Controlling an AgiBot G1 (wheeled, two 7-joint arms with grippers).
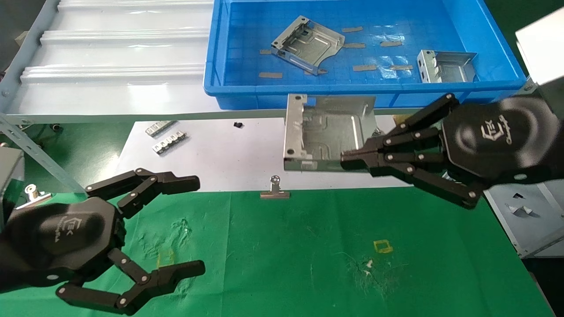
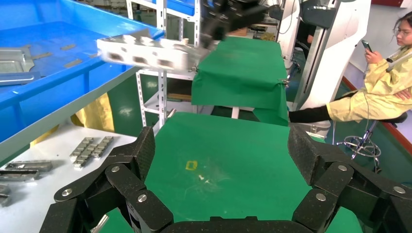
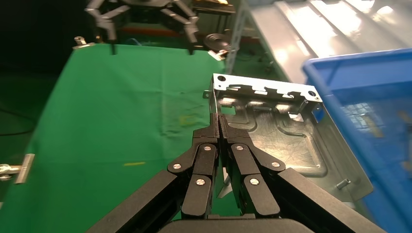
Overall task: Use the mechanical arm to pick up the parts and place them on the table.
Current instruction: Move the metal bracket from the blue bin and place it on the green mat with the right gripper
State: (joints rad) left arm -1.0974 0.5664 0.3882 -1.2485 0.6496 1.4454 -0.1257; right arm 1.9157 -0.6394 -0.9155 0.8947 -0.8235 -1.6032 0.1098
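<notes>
Head view: right black linkage-finger gripper (image 1: 352,159) pinches a silver-grey stamped sheet-metal plate (image 1: 328,132), held above the white paper sheet (image 1: 211,154), just clear of the blue plastic bin (image 1: 211,83).
Remaining: two similar plates (image 1: 307,43) lie in the bin; none is on the green cloth table (image 1: 308,246).
Left wrist view: left black gripper (image 2: 223,160) hangs spread, empty, above the cloth.
Right wrist view: fingers (image 3: 209,141) clamp the plate's rim.

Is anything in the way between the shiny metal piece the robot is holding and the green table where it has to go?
Nothing visible blocks it. The right end effector holds the part above the white paper. The green table just ahead looks open; only a small binder clip sits at its edge.
</notes>
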